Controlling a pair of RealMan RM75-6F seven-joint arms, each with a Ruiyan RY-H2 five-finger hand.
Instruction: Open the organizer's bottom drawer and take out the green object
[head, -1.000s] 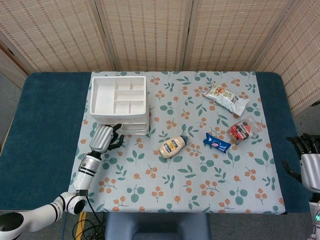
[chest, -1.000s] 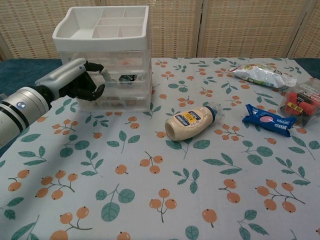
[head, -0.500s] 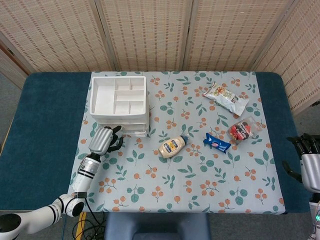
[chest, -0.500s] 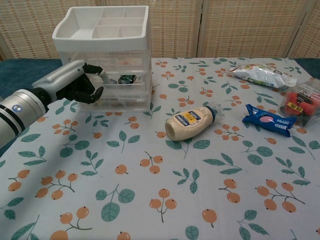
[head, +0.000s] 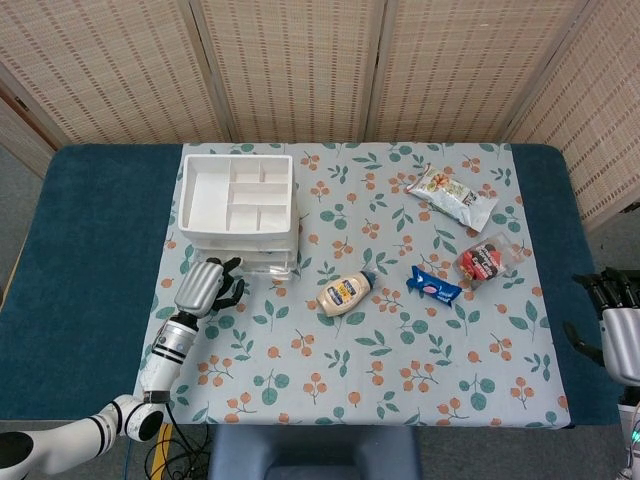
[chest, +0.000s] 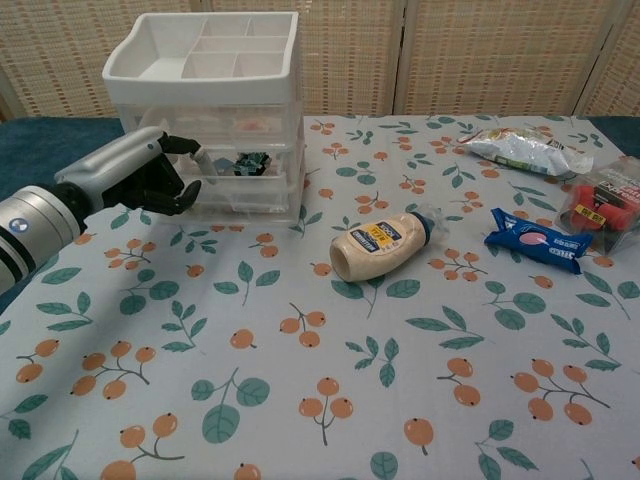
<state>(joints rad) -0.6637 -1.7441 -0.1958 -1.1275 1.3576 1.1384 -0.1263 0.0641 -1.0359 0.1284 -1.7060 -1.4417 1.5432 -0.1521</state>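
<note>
While the white plastic three-drawer organizer (chest: 208, 110) stands on the floral-clothed counter (chest: 330, 330), its bottom drawer (chest: 228, 192) is pulled toward six o'clock by the left hand (chest: 140, 172), fingers hooked on its front. The dark green object (chest: 246, 163) lies inside, at two o'clock from that nearer hand. The right hand (head: 612, 318) hangs released, well apart.
</note>
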